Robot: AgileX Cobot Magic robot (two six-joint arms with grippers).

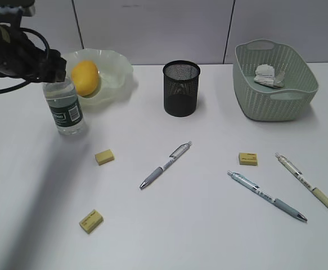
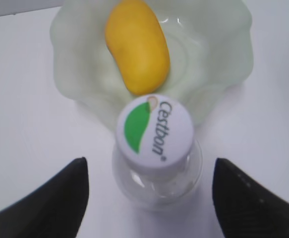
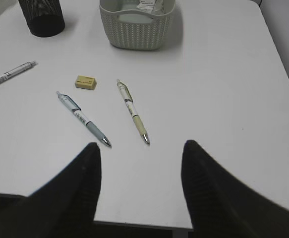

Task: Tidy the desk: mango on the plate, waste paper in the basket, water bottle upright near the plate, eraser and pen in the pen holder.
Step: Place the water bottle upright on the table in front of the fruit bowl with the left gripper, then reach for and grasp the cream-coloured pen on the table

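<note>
The water bottle [image 1: 68,109] stands upright on the desk [image 1: 209,225], just left of the plate [image 1: 121,64]. My left gripper [image 1: 51,73] hovers over its cap [image 2: 154,134], open, with both fingers [image 2: 60,198] apart from the bottle. The mango [image 1: 85,77] lies in the plate [image 2: 223,49]. The waste paper [image 1: 269,76] is in the basket [image 1: 282,104]. The pen holder [image 1: 181,88] stands at the back middle. Three erasers [image 1: 104,156] [image 1: 90,220] [image 1: 248,158] and three pens [image 1: 165,165] [image 1: 266,196] [image 1: 308,183] lie loose. My right gripper [image 3: 141,145] is open and holds nothing, near the desk's front edge.
In the right wrist view, two pens [image 3: 83,119] [image 3: 133,111] and an eraser [image 3: 86,82] lie ahead of the fingers, with the basket [image 3: 134,32] beyond. The desk's right edge [image 3: 283,74] runs close by.
</note>
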